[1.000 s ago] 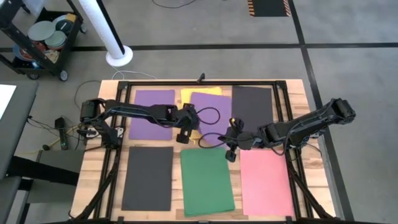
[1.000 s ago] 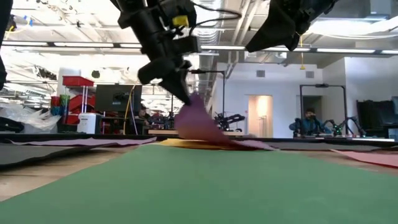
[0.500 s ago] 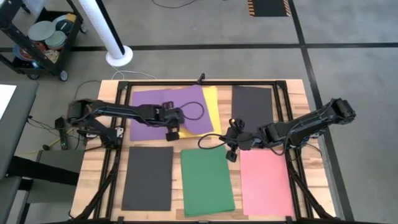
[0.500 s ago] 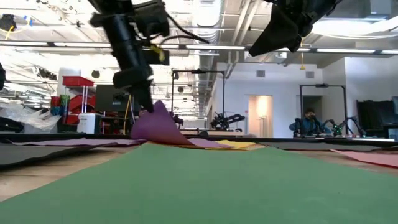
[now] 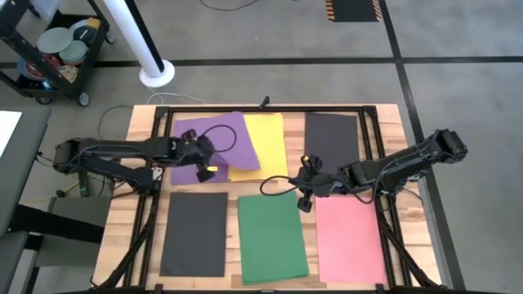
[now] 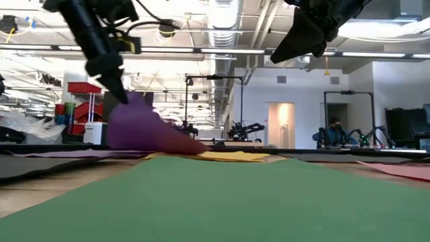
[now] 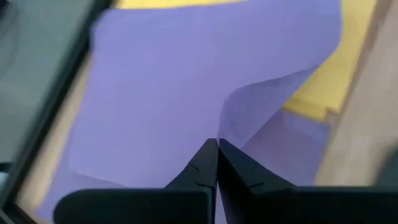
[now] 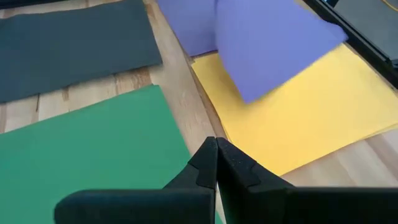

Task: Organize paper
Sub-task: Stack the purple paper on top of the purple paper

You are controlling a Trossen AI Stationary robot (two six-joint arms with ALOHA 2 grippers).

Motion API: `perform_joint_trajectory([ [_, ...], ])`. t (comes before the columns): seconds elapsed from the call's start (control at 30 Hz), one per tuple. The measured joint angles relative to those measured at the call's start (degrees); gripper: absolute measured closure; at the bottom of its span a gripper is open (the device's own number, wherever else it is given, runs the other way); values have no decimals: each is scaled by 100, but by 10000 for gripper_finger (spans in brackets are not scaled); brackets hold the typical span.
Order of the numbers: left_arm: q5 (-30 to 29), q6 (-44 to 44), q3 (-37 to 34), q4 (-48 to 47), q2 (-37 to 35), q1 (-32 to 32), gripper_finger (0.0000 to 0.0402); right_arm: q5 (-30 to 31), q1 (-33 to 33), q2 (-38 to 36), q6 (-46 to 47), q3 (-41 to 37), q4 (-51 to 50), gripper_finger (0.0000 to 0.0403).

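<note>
The left hand (image 5: pixel 206 169) pinches a corner of the top purple sheet (image 5: pixel 219 145), its 2 fingers (image 7: pixel 202 171) pressed together on the paper — the sheet lifts and curls up from the tabletop (image 5: pixel 118 214), lying partly over another purple sheet (image 5: pixel 186 167) and overlapping the edge of the yellow sheet (image 5: pixel 265 147). The right hand (image 5: pixel 303 198) hovers with fingers pressed together, holding nothing, near the far corner of the green sheet (image 5: pixel 272 238). Beside the green lie a pink sheet (image 5: pixel 350 237) and a black sheet (image 5: pixel 194 233) — another black sheet (image 5: pixel 333 135) sits at the far right.
</note>
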Motion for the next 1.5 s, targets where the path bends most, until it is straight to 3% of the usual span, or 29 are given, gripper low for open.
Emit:
perform_joint_trajectory([
  [0.27, 405, -354, -315, -276, -408, -254, 401, -2, -64, 0, 17, 0, -1, 403],
  [0.5, 1422, -362, -313, -267, -407, -397, 401, -6, -64, 0, 30, 0, 2, 403],
  [0.7, 2163, -1280, -311, -655, -359, -634, 401, -14, -64, 2, 32, 0, -7, 403],
  [0.93, 2078, -2263, -309, -1809, -355, -1129, 401, -24, -64, 2, 28, 0, -2, 403],
  [1.13, 1388, -2872, -307, -2619, -355, -1360, 401, -24, -64, 2, 19, 0, -7, 403],
  [1.5, 654, -3204, -307, -2703, -355, -1433, 401, -26, -64, 2, -27, 0, -9, 403],
])
